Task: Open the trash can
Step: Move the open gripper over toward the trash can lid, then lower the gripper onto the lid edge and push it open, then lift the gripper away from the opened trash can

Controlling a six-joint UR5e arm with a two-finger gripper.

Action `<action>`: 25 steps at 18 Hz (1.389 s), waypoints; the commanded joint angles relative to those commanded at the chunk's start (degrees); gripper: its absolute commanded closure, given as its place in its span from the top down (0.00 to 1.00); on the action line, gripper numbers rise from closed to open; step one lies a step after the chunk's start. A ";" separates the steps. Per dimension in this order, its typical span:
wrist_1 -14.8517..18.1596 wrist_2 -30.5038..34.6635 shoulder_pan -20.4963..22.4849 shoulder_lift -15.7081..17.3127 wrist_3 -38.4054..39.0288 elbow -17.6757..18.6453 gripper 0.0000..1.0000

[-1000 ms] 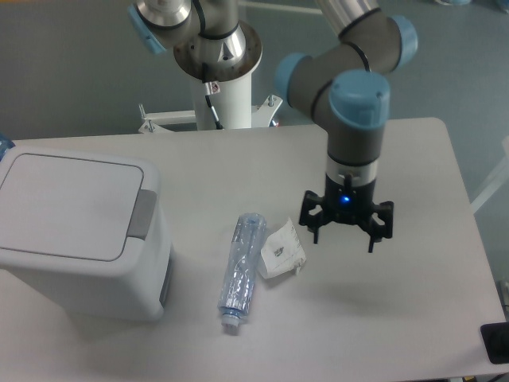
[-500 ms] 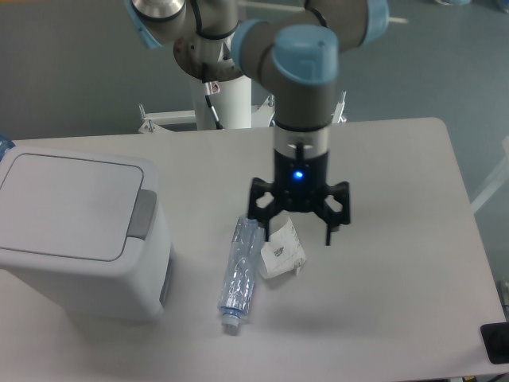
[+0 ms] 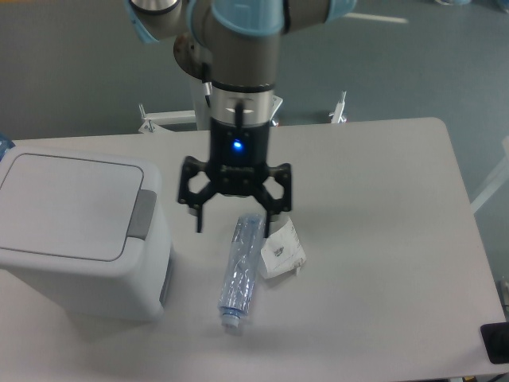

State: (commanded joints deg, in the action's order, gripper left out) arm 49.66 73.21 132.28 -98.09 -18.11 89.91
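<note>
Left of the gripper [image 3: 235, 219], the trash can [image 3: 79, 239] stands on the pale table [image 3: 382, 263], a big boxy white plastic bin with rounded corners, its flat lid down and its grey push tab [image 3: 143, 214] facing the arm, so its inside is hidden. Just right of the can, the black gripper hangs with fingers spread wide and empty, above a clear crinkled plastic bottle [image 3: 241, 270] that lies beside a small white crumpled wrapper [image 3: 281, 251].

Gripper [image 3: 235, 216] downward, jaws wide apart
</note>
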 joint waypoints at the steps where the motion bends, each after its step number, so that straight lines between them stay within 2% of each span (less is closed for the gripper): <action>1: 0.00 0.09 -0.53 0.09 0.00 0.26 1.00; 13: 0.26 0.44 -1.41 1.41 -0.09 4.57 1.00; 22: 0.09 0.09 -1.33 1.32 -0.09 3.26 1.00; 25: 0.09 0.09 0.86 1.41 -0.26 2.20 1.00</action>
State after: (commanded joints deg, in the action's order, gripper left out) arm 49.75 73.30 133.14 -96.68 -18.37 92.11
